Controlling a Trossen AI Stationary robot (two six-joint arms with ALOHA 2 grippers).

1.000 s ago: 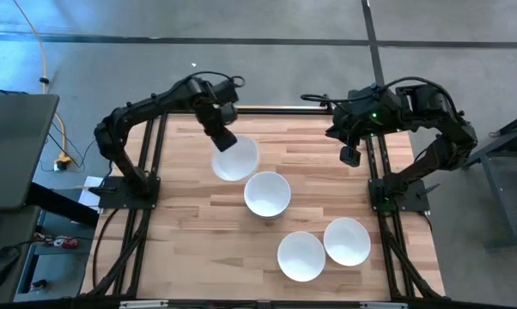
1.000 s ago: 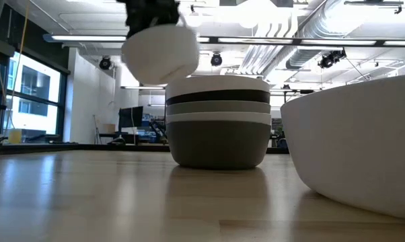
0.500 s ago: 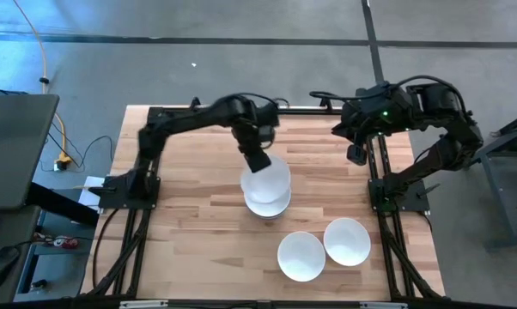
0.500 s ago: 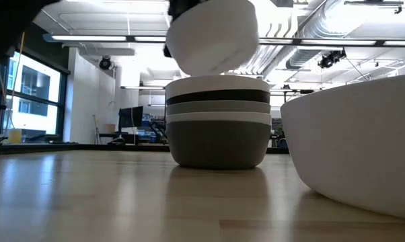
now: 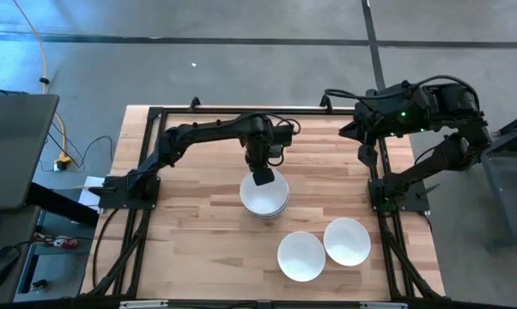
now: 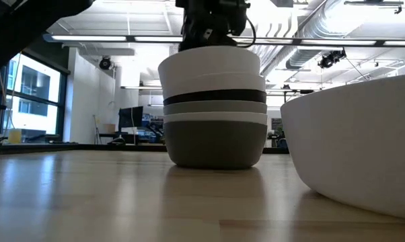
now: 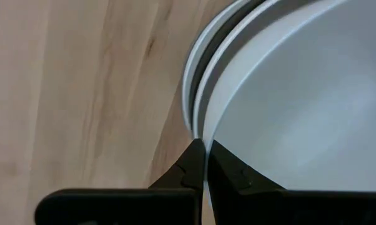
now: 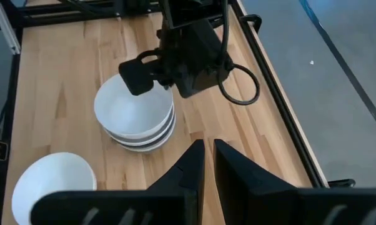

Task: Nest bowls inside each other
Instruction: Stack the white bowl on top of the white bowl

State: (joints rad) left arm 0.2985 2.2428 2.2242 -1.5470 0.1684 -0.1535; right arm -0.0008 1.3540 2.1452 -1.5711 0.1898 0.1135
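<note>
Left gripper [image 5: 262, 176] pinches the far rim of the top white bowl [image 5: 264, 192], mouth-up but slightly tilted, not yet fully seated in the stack [image 6: 214, 128] at table [image 5: 190, 223] centre. Two loose white bowls [image 5: 324, 249] sit near-right, mouths up. Right gripper [image 8: 207, 165] hovers far right, jaws narrow, empty.

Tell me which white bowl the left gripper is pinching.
The top white bowl on the stack, rim pinched by the left gripper; the two other white bowls sit loose, nearer the front edge.

High view looks down at a slant; low view sits level at table height. Both share the bowl stack [image 5: 264, 196], mid-frame.
</note>
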